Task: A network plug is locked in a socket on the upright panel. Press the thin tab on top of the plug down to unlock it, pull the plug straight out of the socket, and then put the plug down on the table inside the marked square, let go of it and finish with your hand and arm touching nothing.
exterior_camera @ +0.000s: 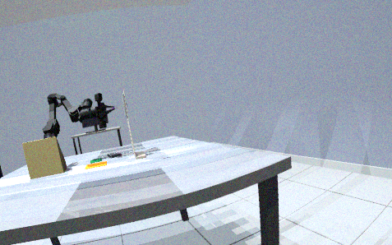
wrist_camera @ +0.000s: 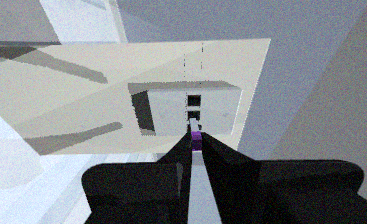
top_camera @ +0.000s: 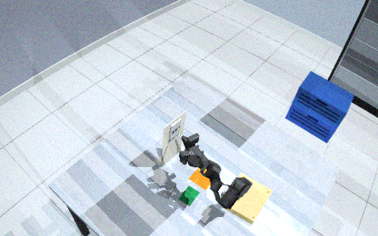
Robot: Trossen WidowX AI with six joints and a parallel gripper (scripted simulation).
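Top view, surroundings: we see the upright panel (top_camera: 174, 136) standing on the tabletop (top_camera: 257, 146), with an orange patch (top_camera: 200, 178) and a green square (top_camera: 189, 196) lying flat near the arm (top_camera: 211, 170), and a tan block (top_camera: 253, 202) under the arm's base. Off the tabletop, a blue crate (top_camera: 320, 106) and a dark rack (top_camera: 369, 55) stand well apart.
Top view, claw: the claw (top_camera: 183, 138) reaches level toward the panel's face, just beside the grey socket plate (top_camera: 175, 129). The plug is too small for us to make out here.

Exterior view, surroundings: we see the panel edge-on as a thin upright sheet (exterior_camera: 129, 125), with the tan block (exterior_camera: 44, 157) nearest the camera and the two coloured patches between them.
Exterior view, claw: the claw (exterior_camera: 111, 108) is raised well above the tabletop (exterior_camera: 209, 164), its tip just short of the panel.

Wrist view, plug: the purple plug (wrist_camera: 196, 140) sits between the two dark fingers, right in front of the socket (wrist_camera: 194, 107) in its grey housing (wrist_camera: 195, 107). We cannot tell whether its nose is inside the opening.
Wrist view, claw: narrow, clamped on the plug.
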